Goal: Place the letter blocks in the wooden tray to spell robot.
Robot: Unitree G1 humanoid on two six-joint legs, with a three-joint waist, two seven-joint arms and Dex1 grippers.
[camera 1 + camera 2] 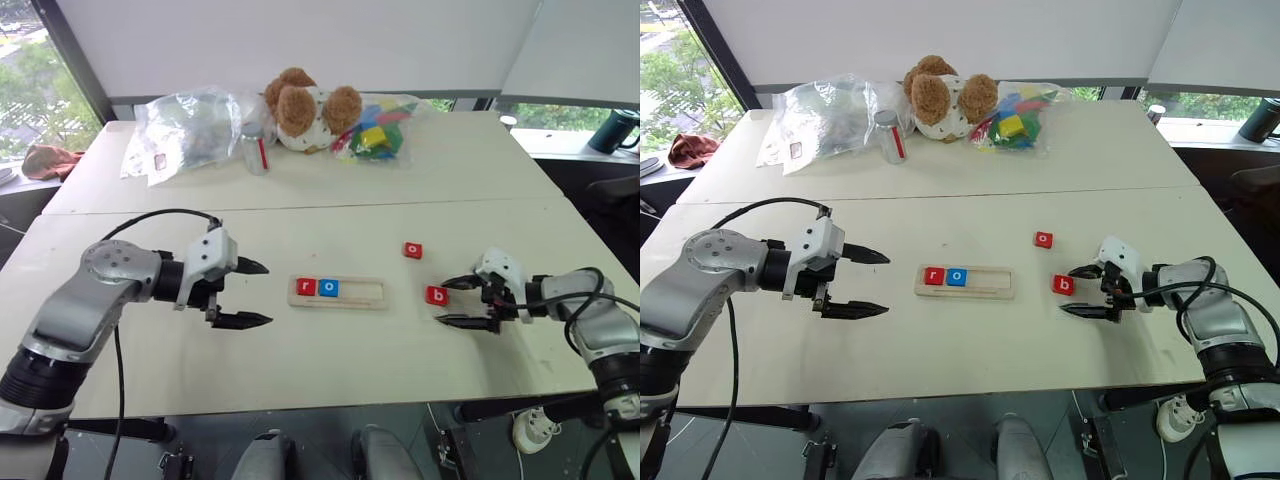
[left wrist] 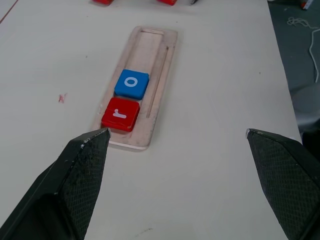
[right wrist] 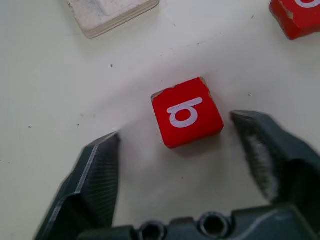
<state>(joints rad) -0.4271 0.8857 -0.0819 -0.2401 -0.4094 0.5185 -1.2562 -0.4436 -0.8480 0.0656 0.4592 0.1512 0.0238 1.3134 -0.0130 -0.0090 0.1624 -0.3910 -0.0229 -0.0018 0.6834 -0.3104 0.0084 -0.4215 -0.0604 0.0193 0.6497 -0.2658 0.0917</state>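
From the head cam I see the wooden tray (image 1: pixel 337 291) mid-worktop (image 1: pixel 330 370) w/ red r (image 1: pixel 306 287) & blue o (image 1: pixel 329 288) in its left end, left claw (image 1: pixel 250 293) released beside it; R wrist cam: right claw (image 3: pixel 175 137) spread around red b (image 3: pixel 186 112), not gripping, red o (image 3: pixel 296 15) nearby

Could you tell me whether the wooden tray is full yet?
Not full. The wooden tray holds two tiles at its left end, the red r and the blue o; the remaining slot is bare.
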